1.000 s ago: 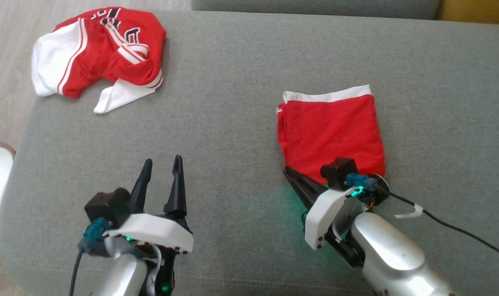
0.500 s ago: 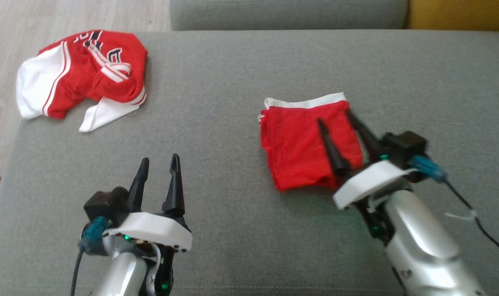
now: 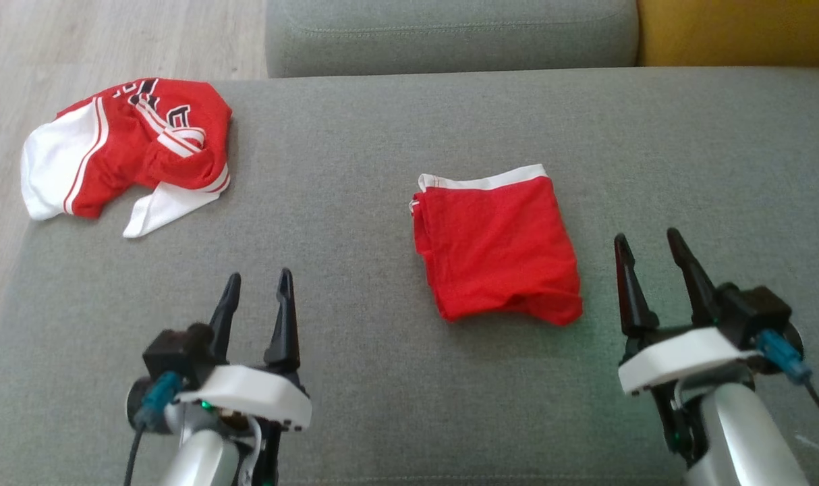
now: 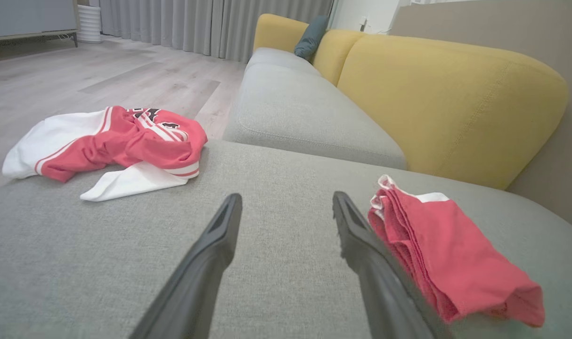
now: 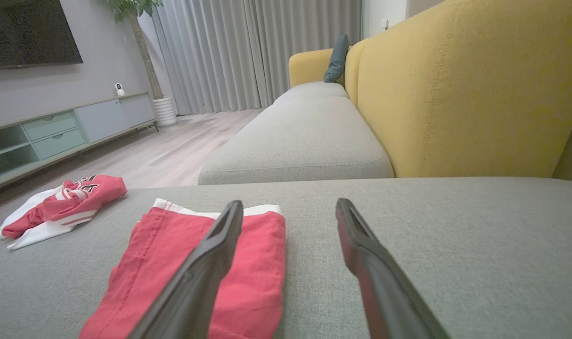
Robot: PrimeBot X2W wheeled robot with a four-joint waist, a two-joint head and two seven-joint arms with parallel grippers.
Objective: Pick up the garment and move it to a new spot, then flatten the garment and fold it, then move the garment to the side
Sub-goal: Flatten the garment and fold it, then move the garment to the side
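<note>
The red garment with a white waistband lies folded in a rough square on the grey sofa cushion, a little right of centre. It also shows in the left wrist view as the folded red garment and in the right wrist view as the garment. My right gripper stands open just to its right, clear of the cloth, nothing between the fingers. My left gripper hovers open at the lower left, well away from it.
A second red and white garment lies crumpled at the cushion's far left corner, near the edge over the wooden floor. Another grey seat cushion and a yellow backrest lie beyond.
My right gripper let go of the folded garment's near edge, opened, and drew back to the right of it. The head camera shifted. The left gripper stayed put.
</note>
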